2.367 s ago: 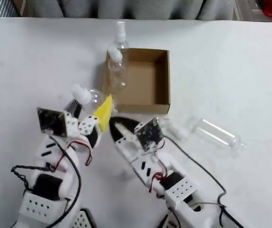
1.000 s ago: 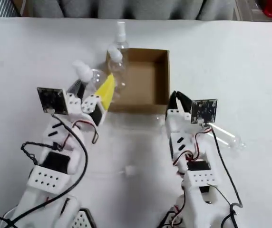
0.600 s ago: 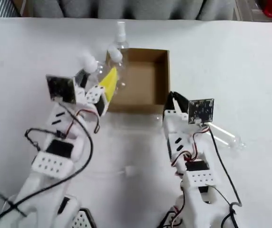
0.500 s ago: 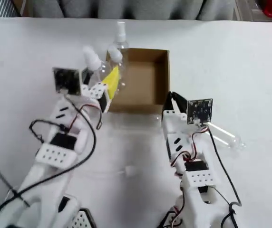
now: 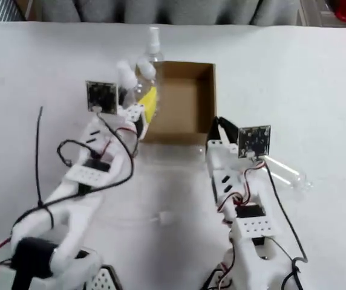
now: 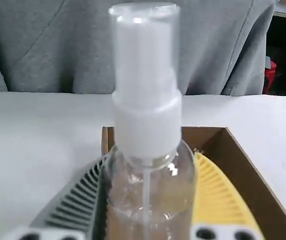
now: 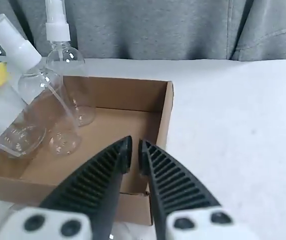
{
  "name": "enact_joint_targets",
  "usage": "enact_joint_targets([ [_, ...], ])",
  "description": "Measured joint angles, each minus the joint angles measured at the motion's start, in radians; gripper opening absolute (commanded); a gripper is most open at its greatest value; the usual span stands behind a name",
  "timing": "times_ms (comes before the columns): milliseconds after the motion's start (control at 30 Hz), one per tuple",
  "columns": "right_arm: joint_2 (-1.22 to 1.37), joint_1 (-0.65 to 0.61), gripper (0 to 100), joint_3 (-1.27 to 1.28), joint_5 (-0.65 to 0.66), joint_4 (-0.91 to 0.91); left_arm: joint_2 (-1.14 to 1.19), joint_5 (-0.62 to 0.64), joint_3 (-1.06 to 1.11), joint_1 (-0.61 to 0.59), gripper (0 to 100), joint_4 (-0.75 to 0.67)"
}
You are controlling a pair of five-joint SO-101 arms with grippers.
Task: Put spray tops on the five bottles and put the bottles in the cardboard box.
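Note:
My left gripper point(image 5: 138, 95) is shut on a clear bottle point(image 5: 129, 77) with a white spray top, held tilted over the left wall of the cardboard box point(image 5: 188, 130). In the left wrist view that bottle point(image 6: 145, 115) sits between the grey and yellow fingers point(image 6: 218, 195). A capped bottle point(image 5: 148, 72) leans in the box's left end, and another point(image 5: 153, 43) stands upright at its far left corner. My right gripper point(image 5: 217, 125) hangs shut and empty at the box's near right corner point(image 7: 134, 146). A topless bottle point(image 5: 282, 171) lies on the table right of that arm.
A small white piece, apparently a loose spray top point(image 5: 166, 217), lies on the table between the two arms. The white table point(image 5: 294, 78) spreads open to the right of the box. A grey cloth point(image 7: 183, 25) hangs behind the table's far edge.
My left arm carried the bottle away from me and to the right, up to the box's left wall. The right arm swung from the middle to the box's near right corner, then held still.

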Motion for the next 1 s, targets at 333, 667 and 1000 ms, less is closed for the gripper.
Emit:
enact_joint_targets([
  [333, 0.0, 0.0, 1.5, 0.0, 0.0, 0.0, 0.115, 0.0, -0.003, 0.0, 2, -0.094],
  [667, 0.0, 0.0, 1.5, 0.0, 0.0, 0.0, 0.219, 0.0, -0.077, 0.0, 2, -0.094],
  [1000, 0.0, -0.008, 1.5, 0.0, 0.0, 0.0, 0.272, -0.081, -0.08, 0.0, 2, -0.094],
])
